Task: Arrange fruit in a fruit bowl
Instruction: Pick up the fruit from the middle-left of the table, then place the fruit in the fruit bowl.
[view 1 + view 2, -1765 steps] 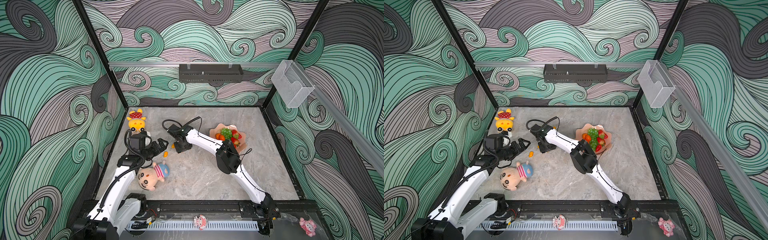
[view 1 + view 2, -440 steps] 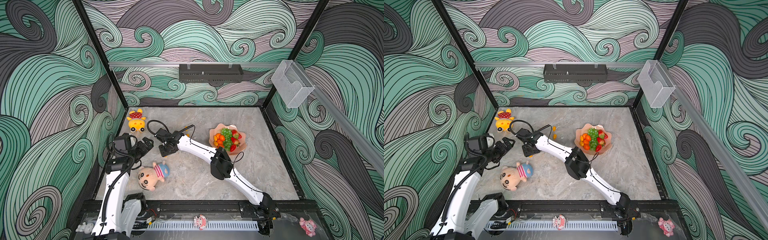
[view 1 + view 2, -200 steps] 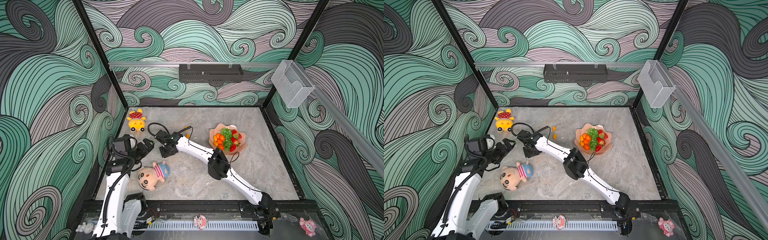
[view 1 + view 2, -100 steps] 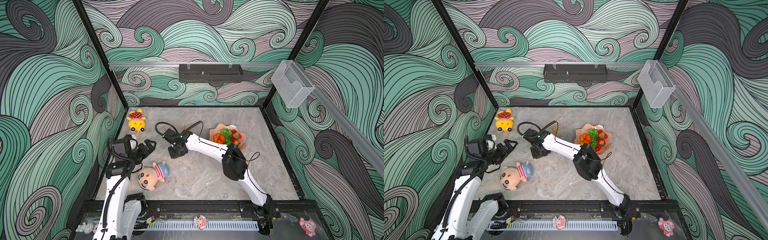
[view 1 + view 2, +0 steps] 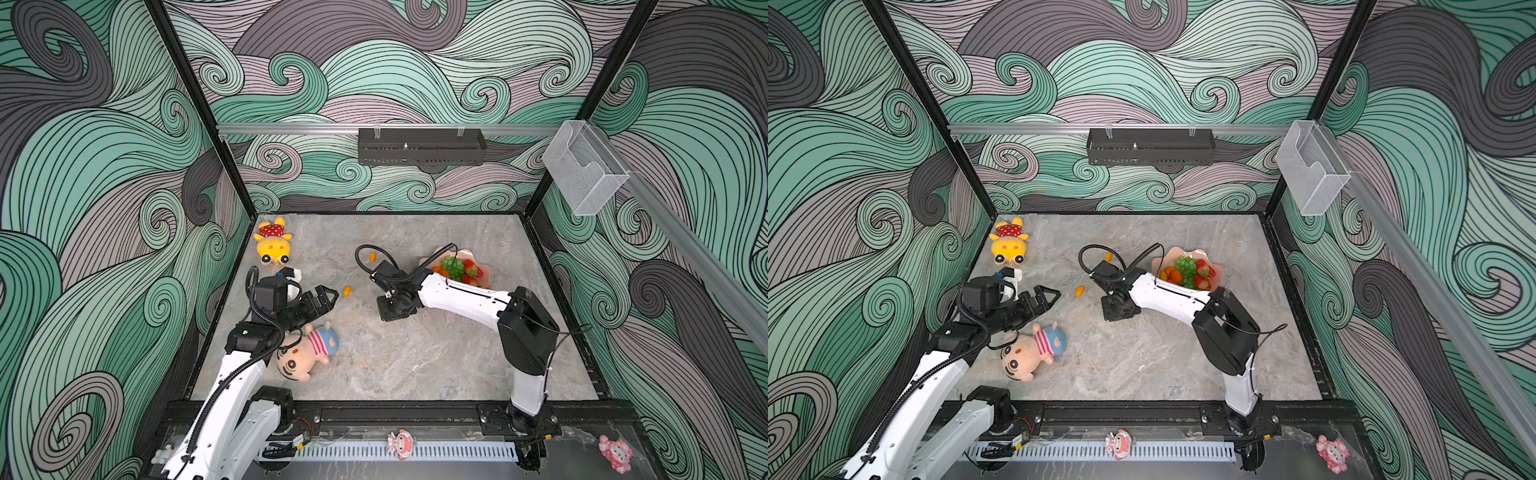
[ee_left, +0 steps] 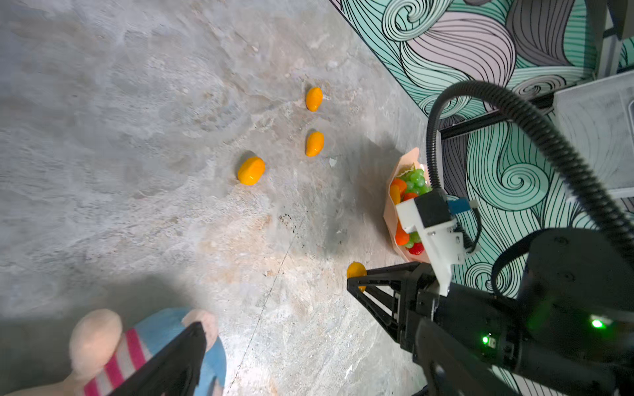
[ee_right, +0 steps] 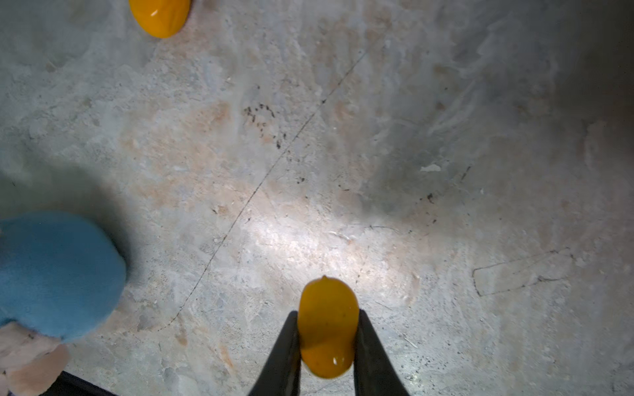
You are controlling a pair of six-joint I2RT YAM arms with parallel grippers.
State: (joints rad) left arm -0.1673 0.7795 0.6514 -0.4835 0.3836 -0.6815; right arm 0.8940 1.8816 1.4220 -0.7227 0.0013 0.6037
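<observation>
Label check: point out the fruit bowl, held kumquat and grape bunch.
fruit bowl (image 5: 1219, 274), in a top view, bare rim.
held kumquat (image 7: 327, 325), right wrist view, its middle.
grape bunch (image 5: 1185, 266), in a top view, its middle.

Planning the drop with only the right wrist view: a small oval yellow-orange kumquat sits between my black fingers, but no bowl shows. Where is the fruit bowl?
Observer: In both top views the shallow peach-pink scalloped bowl, already holding fruit, sits toward the back wall and to the robot's right of the right gripper clamping that kumquat.
Operator: How many kumquats lie loose?
Observer: The left wrist view shows three loose kumquats on the grey marbled table.
Operator: Is the left gripper in my way?
Observer: No; in a top view the left gripper hangs open and empty near the striped-shirt plush doll.
</observation>
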